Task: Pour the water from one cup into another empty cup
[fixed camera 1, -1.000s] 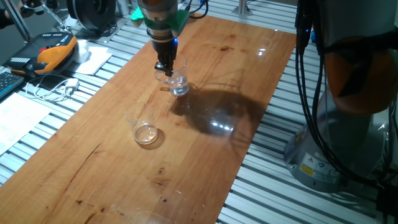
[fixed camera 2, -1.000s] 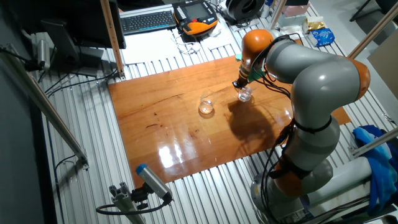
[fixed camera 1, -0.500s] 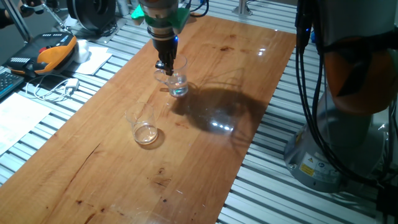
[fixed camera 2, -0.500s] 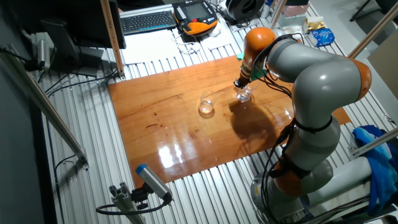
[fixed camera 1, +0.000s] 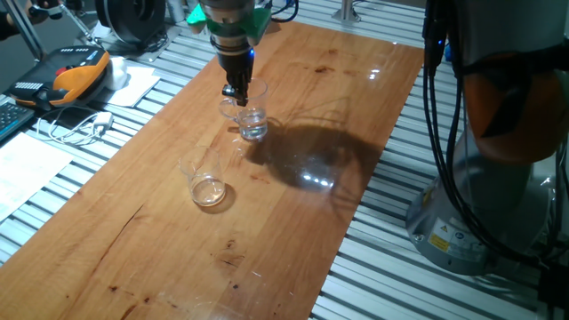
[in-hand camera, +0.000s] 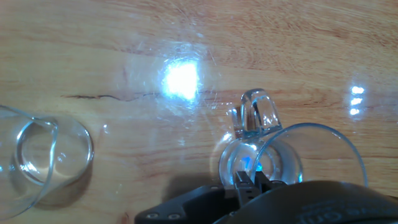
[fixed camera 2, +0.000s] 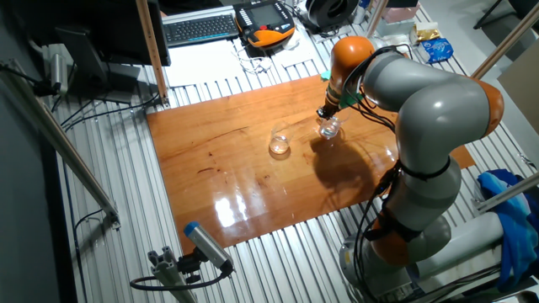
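Item: handled mug (fixed camera 1: 252, 118) with a little water (fixed camera 1: 255, 130), on wooden bench (fixed camera 1: 293, 204), rim pinched by closed claw (fixed camera 1: 236, 94). Empty tumbler (fixed camera 1: 204, 178) stands apart, nearer bench middle

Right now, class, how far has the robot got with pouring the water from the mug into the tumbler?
Done: the gripper has reached the handled mug and its fingers are shut on the rim, seen in the hand view. In hand: the mug seems just clear of the wooden board, upright. Left: carrying it to the tumbler, which stands apart and looks empty, then tipping the water in.
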Controlling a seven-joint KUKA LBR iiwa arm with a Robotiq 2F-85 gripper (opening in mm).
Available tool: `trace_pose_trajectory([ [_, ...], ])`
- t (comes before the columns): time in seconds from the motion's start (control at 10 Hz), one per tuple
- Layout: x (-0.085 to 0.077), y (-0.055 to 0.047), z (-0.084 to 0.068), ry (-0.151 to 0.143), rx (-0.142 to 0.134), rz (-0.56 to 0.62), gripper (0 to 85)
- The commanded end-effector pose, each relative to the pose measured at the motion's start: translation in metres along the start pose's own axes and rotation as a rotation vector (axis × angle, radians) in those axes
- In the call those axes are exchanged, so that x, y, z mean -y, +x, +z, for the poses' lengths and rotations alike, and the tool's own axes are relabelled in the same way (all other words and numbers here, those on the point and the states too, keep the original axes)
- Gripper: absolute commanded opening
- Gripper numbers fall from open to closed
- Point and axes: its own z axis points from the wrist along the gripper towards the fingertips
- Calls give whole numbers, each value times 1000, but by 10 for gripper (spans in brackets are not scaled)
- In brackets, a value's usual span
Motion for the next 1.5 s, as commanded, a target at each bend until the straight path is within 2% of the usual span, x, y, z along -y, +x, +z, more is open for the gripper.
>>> trace_pose_trajectory([
  [0.0,0,0,-4,-1,-3,-3,0],
  [0.4,-4,-1,-19,-3,-2,3,0],
  [0.6,-7,-1,-31,-29,-13,17,0],
  [0.8,-14,-3,-43,-39,-24,31,0],
  [1.2,-25,-9,-72,-90,-54,63,0],
  [1.4,-37,-9,-83,-104,-60,95,0],
])
